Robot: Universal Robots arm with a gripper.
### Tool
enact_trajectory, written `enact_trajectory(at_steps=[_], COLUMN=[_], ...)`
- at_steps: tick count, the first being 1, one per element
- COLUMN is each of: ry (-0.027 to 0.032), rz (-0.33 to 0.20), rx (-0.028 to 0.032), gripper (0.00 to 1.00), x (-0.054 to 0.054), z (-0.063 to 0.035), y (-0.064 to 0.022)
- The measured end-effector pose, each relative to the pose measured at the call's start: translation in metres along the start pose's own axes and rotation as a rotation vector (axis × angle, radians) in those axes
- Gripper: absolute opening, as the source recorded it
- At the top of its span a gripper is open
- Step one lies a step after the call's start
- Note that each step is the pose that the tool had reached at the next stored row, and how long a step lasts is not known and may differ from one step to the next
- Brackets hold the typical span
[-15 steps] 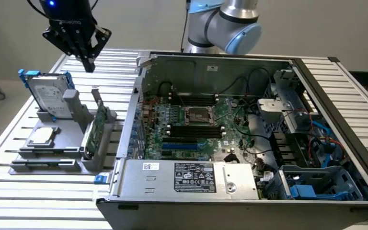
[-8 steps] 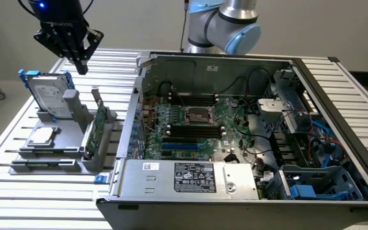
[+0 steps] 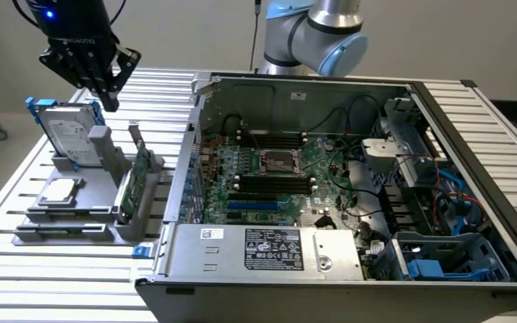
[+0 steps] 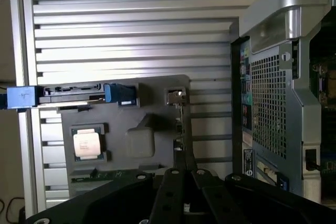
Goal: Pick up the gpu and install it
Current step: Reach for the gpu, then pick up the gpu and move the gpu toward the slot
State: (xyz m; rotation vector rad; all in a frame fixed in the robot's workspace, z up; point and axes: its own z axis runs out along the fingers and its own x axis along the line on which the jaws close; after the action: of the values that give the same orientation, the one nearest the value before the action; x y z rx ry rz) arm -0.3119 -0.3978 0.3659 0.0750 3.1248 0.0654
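Lighting even, diffuse, bright. Mild glare on table slats (image 4: 131, 3). Computer case (image 3: 277, 94) interior shadowed; shadows soft.

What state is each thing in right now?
pincer: shut, empty, hovering above the rack.
gpu: upright in the rack, not installed.
hard drive: upright in the rack.
chip: flat on the rack.
computer case: open, side panel off.

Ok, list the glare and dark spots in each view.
Exterior view: even light on the table, with the computer case shadowed deep inside at that view's right. Wrist view: strong glare on the table's upper slats and the case's top corner, a glint on the gpu bracket, and the tool dark against them.
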Motion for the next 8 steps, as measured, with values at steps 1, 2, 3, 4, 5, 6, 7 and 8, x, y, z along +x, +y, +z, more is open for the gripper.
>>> enact_trajectory(at_steps=[1,2,3,4,5,6,7,8], ry=[-0.0001,-0.0001,-0.0001,0.0,0.0,0.0,0.0,0.0], rz=[0.0,0.0,0.0,0.0,0.0,0.0,0.0,0.0], rx=[0.0,0.0,0.0,0.0,0.0,0.0,0.0,0.0], gripper=[0.11,0.11,0.11,0.11,0.11,0.11,0.11,0.11], x=[0.0001,0.0001,0.0001,0.0,0.0,0.0,0.0001,0.0], z=[0.0,0.0,0.0,0.0,0.0,0.0,0.0,0.0], y=[0.0,0.0,0.0,0.0,0.0,0.0,0.0,0.0])
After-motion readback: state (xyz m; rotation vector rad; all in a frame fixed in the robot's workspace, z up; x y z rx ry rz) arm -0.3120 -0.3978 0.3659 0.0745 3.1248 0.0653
